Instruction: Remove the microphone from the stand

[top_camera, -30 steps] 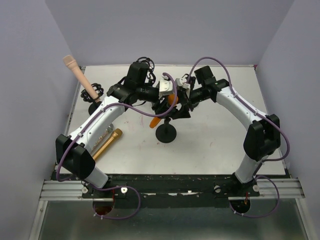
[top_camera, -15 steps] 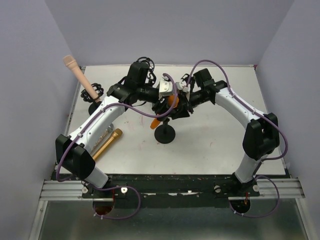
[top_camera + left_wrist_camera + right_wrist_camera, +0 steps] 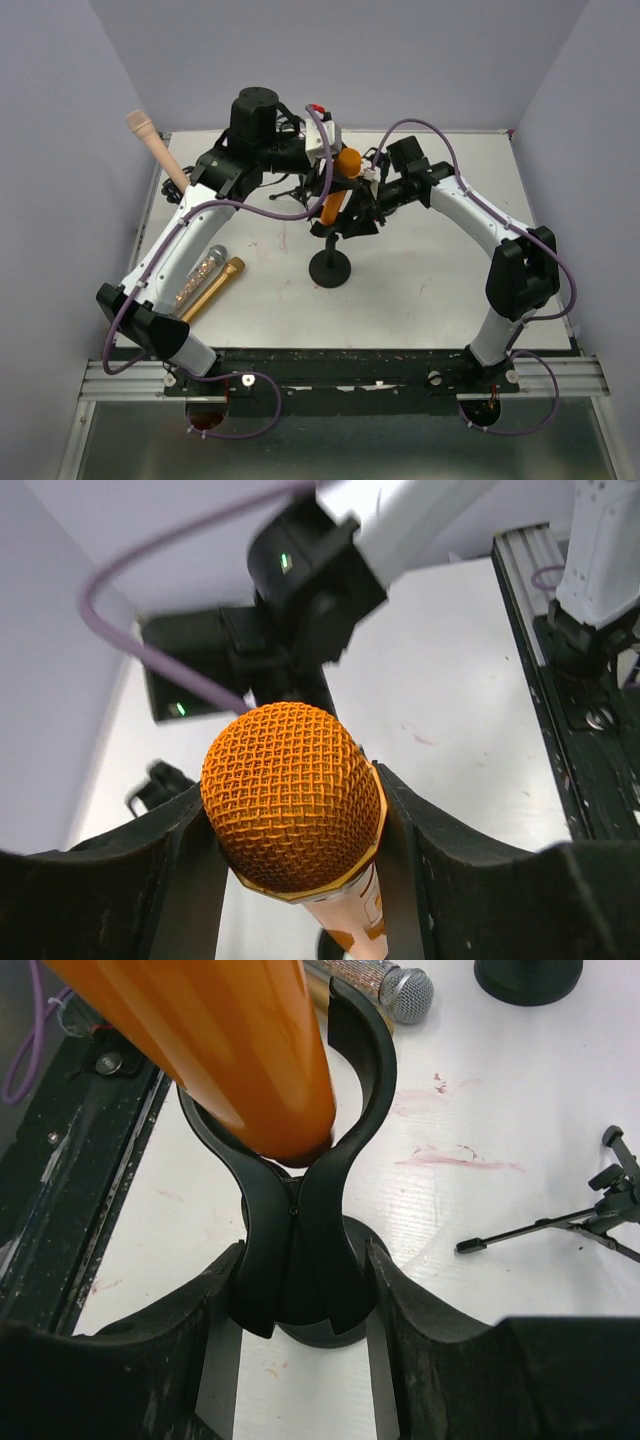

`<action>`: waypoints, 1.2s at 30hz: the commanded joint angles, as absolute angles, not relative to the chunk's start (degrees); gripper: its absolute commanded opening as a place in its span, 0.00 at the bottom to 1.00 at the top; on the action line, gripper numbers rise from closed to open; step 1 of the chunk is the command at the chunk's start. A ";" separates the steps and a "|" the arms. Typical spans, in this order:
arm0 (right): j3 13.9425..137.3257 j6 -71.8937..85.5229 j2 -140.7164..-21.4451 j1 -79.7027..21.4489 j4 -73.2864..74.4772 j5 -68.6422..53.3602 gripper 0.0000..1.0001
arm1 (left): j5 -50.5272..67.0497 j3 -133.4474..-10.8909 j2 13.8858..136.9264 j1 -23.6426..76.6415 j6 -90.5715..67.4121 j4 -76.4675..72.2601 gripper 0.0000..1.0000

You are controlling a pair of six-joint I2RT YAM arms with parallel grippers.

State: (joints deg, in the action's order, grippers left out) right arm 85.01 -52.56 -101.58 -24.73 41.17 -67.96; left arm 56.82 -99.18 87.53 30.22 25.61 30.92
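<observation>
The orange microphone [image 3: 339, 183] has a mesh head [image 3: 288, 794] and a smooth body [image 3: 225, 1045]. My left gripper [image 3: 322, 178] is shut on it just under the head, with a finger on each side in the left wrist view [image 3: 295, 805]. The microphone is tilted, head up. Its tail end sits between the prongs of the black stand clip [image 3: 300, 1250]. My right gripper [image 3: 305, 1270] is shut on the neck of that clip, above the round stand base [image 3: 331, 268]. In the top view the right gripper [image 3: 354, 214] is just right of the microphone.
A beige microphone [image 3: 152, 143] stands in another stand at the back left. A gold microphone [image 3: 214, 287] and a silver glitter microphone [image 3: 199, 271] lie on the table at the left. A small black tripod [image 3: 560, 1222] lies behind the stand.
My left arm has risen and swung back, lifting the orange microphone up through the clip. The right gripper has stayed on the clip.
</observation>
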 commanded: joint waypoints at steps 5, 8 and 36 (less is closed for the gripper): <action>85.43 -49.92 -102.04 -25.40 39.64 -63.46 0.40 | 57.22 -107.75 81.39 29.97 22.93 26.27 0.00; 85.61 -49.23 -100.03 -25.40 38.94 -60.39 0.99 | 54.07 -107.32 79.37 29.27 26.97 33.02 0.00; 80.86 -26.89 -80.51 -25.31 33.22 -41.40 1.00 | -17.66 -51.34 67.49 9.06 46.31 19.36 0.00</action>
State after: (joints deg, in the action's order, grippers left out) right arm 81.65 -28.84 -81.34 -25.19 32.97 -42.96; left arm -7.29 -55.20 65.56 11.73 44.36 35.66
